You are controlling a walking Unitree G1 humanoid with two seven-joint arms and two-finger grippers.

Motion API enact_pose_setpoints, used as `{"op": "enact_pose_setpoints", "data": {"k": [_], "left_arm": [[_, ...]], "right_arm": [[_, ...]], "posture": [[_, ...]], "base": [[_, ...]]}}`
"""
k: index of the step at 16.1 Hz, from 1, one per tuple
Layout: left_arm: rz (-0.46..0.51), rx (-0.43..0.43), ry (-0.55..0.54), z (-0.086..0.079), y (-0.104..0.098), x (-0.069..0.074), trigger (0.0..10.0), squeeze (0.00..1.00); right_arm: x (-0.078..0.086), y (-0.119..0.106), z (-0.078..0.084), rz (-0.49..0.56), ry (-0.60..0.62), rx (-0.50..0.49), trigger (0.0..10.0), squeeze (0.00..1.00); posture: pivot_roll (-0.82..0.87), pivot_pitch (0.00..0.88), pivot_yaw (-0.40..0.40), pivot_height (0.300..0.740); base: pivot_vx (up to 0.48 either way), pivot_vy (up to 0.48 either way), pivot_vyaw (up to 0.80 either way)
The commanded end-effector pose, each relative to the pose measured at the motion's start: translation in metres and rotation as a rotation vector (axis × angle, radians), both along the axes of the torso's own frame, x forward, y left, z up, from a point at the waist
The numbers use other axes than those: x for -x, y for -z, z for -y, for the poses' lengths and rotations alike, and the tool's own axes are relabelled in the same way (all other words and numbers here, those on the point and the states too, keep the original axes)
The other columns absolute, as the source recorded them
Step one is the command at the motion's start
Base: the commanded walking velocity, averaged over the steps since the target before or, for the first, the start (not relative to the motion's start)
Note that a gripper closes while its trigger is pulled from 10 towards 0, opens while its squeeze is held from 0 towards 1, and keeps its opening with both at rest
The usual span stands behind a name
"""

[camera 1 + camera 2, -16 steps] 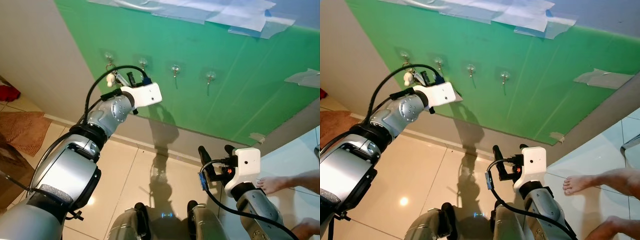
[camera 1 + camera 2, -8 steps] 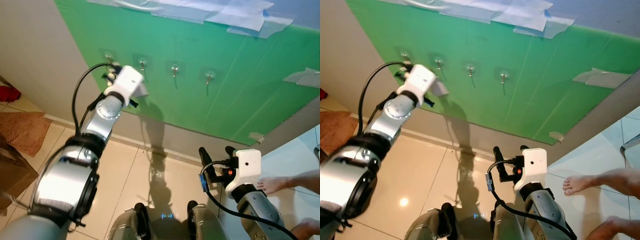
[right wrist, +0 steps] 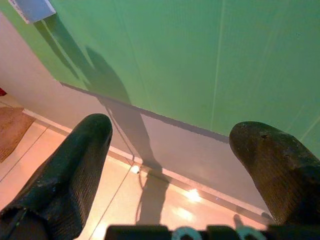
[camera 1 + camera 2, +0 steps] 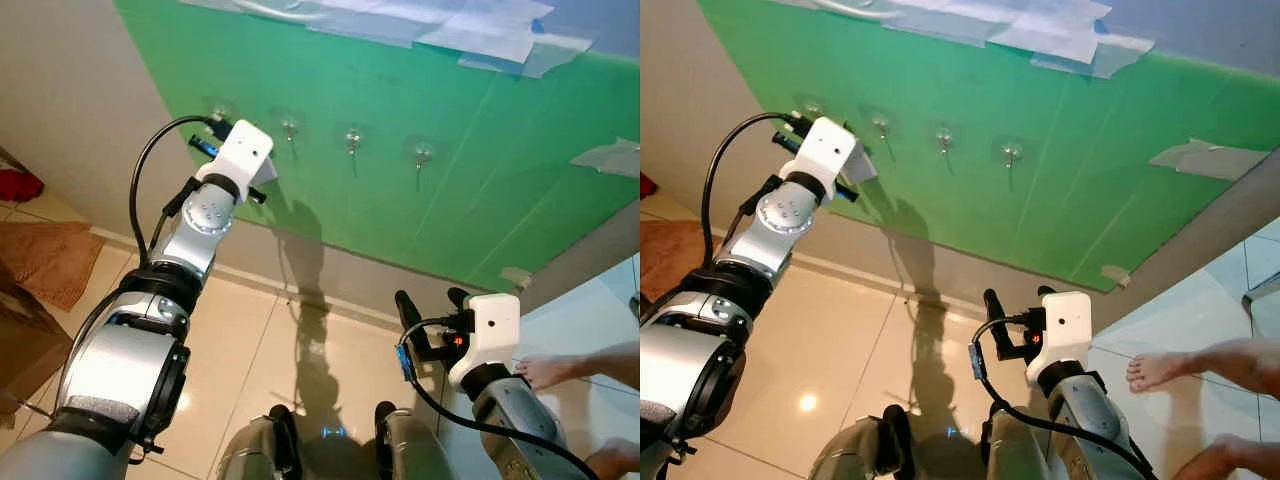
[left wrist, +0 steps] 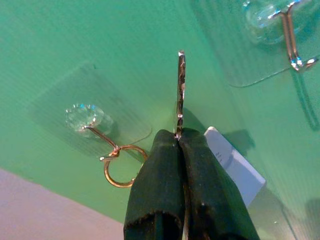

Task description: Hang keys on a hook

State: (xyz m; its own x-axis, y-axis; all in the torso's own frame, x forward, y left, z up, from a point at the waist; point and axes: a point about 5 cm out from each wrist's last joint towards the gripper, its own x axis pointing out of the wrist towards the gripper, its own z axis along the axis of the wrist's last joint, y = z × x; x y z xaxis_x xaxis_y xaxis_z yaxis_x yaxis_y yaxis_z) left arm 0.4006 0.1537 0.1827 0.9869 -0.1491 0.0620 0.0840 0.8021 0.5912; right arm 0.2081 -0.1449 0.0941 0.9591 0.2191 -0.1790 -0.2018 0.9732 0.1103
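Left wrist view: the key ring is on the end hook of the green board.

Up at the green board (image 4: 450, 210), the left gripper (image 5: 180, 137) has its black fingers pressed together on a thin silver key (image 5: 181, 90) held edge-on. Just beside them the gold key ring (image 5: 121, 166) hangs over the wire of the clear stick-on hook (image 5: 90, 122), with a white tag (image 5: 235, 167) against the board behind the fingers. Another clear hook (image 5: 282, 22) sits further along. Down below the board, the right gripper (image 3: 175, 165) hangs with its fingers wide apart, a person's bare foot (image 4: 545, 370) on the tiles near it.
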Motion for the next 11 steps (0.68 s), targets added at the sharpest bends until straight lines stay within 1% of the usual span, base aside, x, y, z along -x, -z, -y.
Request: {"op": "enact_pose_setpoints", "data": {"k": [1,4,5,7,8,11], "left_arm": [[0.074,-0.030,0.036,0.010,-0.020,-0.004,0.0,0.00],[0.109,-0.058,0.085,0.023,-0.026,-0.004,0.0,0.00],[0.130,-0.070,0.114,0.031,-0.028,-0.004,0.0,0.00],[0.140,-0.079,0.129,0.036,-0.030,-0.004,0.0,0.00],[0.145,-0.095,0.151,0.041,-0.031,-0.004,0.0,0.00],[0.139,-0.122,0.169,0.046,-0.031,-0.005,0.0,0.00]], "right_arm": [[0.003,0.002,0.000,-0.018,-0.002,0.003,10.0,0.00],[0.005,0.002,0.000,-0.019,0.004,0.001,10.0,0.00],[0.005,0.002,0.001,-0.019,0.010,0.000,10.0,0.00],[0.005,0.002,0.001,-0.018,0.012,0.000,10.0,0.00],[0.004,0.002,0.001,-0.018,0.012,-0.001,10.0,0.00],[0.003,0.002,0.001,-0.018,0.008,0.000,10.0,0.00]], "posture": [[-0.32,0.223,0.063,0.740],[-0.32,0.227,0.066,0.740],[-0.33,0.229,0.068,0.740],[-0.33,0.230,0.068,0.740],[-0.33,0.231,0.066,0.740],[-0.32,0.231,0.063,0.740]], "base": [[0.000,0.000,0.00],[0.000,0.000,0.00],[0.000,0.000,0.00],[0.000,0.000,0.00],[0.000,0.000,0.00],[0.000,0.000,0.00]]}}
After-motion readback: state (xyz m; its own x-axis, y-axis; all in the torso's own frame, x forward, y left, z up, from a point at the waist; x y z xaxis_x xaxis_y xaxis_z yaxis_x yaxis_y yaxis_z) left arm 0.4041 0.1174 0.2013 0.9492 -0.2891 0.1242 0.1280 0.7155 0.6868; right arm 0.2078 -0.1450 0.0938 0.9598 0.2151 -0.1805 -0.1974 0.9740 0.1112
